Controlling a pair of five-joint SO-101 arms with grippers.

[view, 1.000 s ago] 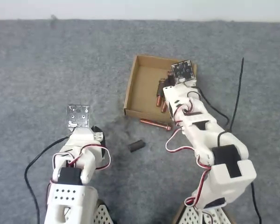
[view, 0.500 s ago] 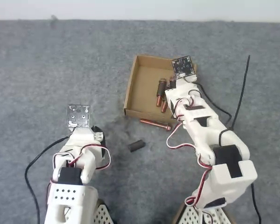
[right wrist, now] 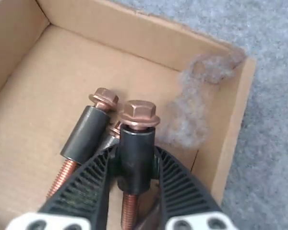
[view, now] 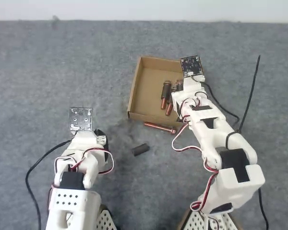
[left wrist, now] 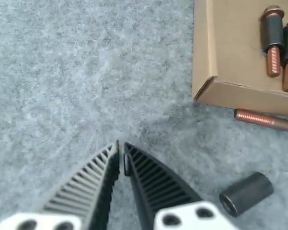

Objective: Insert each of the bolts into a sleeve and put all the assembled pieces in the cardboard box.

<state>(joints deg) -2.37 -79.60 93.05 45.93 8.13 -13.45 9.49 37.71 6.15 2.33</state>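
Held: my right gripper [right wrist: 134, 160] clamps 1 black-sleeved copper bolt [right wrist: 137, 143].
Brown cardboard box [right wrist: 134, 43] beneath: maybe 2 done.
Remaining: 1 bare copper bolt [view: 159, 127], 1 black sleeve [view: 140, 149].

The bolts [view: 159, 127] are copper, sleeves [view: 140, 149] black, cardboard box [view: 133, 91] tan, carpet [view: 62, 62] mottled grey

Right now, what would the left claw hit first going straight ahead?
Likely only bare carpet; the left gripper points clear of the cardboard box, though depth is unclear.
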